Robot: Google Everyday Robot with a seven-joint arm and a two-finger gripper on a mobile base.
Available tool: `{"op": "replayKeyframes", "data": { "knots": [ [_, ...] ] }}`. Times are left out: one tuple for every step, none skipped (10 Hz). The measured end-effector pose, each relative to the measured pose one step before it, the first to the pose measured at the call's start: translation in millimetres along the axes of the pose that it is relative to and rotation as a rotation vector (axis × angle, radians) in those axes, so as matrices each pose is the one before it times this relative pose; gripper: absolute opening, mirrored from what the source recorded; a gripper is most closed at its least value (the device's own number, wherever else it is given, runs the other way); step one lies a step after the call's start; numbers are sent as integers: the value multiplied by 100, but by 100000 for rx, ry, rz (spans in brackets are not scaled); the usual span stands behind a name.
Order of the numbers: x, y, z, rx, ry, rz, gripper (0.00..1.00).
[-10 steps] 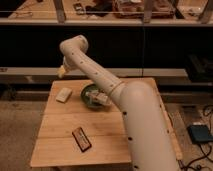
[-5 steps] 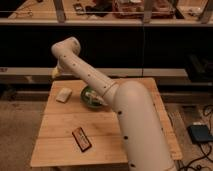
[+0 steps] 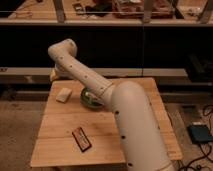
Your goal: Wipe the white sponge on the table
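The white sponge (image 3: 63,94) lies flat on the light wooden table (image 3: 60,130), near its back left corner. My white arm reaches from the lower right up across the table, and its bend stands high above the back left edge. The gripper (image 3: 53,75) hangs below that bend, just above and behind the sponge, over the table's back edge. It is open, holds nothing, and is apart from the sponge.
A green bowl (image 3: 89,98) sits right of the sponge, partly hidden by the arm. A dark red flat packet (image 3: 81,138) lies near the front left. A dark shelf unit (image 3: 150,45) runs behind the table. A blue-grey pedal (image 3: 200,134) is on the floor at right.
The arm's upper part has swung left, carrying the gripper left and down to the table's back left edge, closer to the sponge. The sponge, bowl and packet have not moved.
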Motion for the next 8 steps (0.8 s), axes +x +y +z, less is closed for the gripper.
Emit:
{"op": "replayKeyframes", "data": {
  "knots": [
    [-1155,-246,1158,-642,-3699,-586,80],
    [-885,16,1341,271,-3704,2310,80],
    [-297,-326,698,1582,-2008,2150,80],
    [-235,-544,891,1555,-2015,2034,80],
    [40,-442,574,821,-632,1005,80],
    [420,-291,1054,972,-157,1961,80],
    [397,147,581,-197,568,785,80],
    [533,112,673,-54,1149,-172,80]
  ]
}}
